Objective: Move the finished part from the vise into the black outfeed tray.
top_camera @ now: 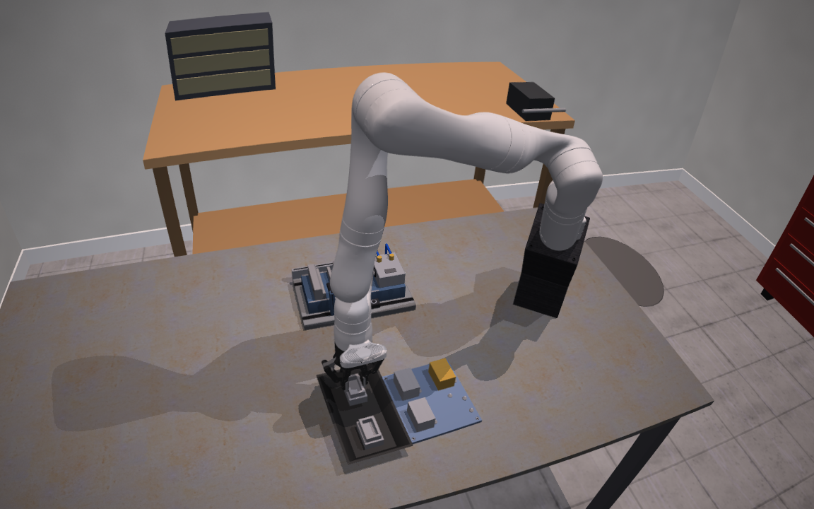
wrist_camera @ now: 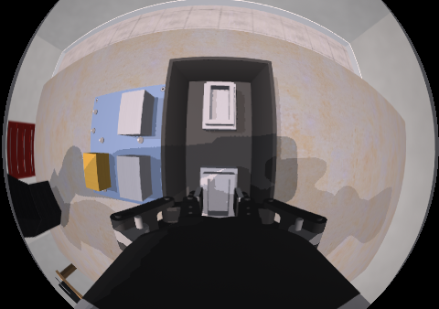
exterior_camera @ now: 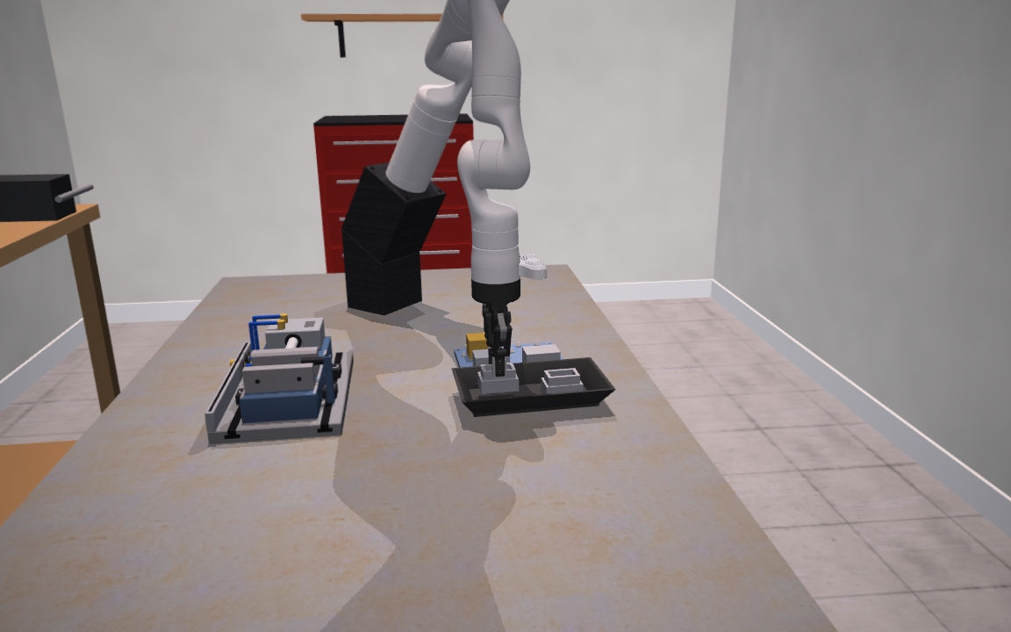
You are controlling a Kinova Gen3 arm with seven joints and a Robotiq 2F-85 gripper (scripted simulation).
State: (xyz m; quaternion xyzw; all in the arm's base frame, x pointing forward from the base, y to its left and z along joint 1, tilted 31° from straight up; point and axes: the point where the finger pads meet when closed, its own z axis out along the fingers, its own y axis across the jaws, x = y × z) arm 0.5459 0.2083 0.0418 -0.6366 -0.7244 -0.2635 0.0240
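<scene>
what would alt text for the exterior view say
A white robot arm's claw grips a grey pocketed block low inside a black outfeed tray, beside a second pocketed block. A blue vise sits to the left on the same table, with a red drawer cabinet behind.

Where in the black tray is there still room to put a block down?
The black outfeed tray has a bare strip between the pocketed grey block held by the gripper and the second pocketed block. Both tray ends are taken.
</scene>
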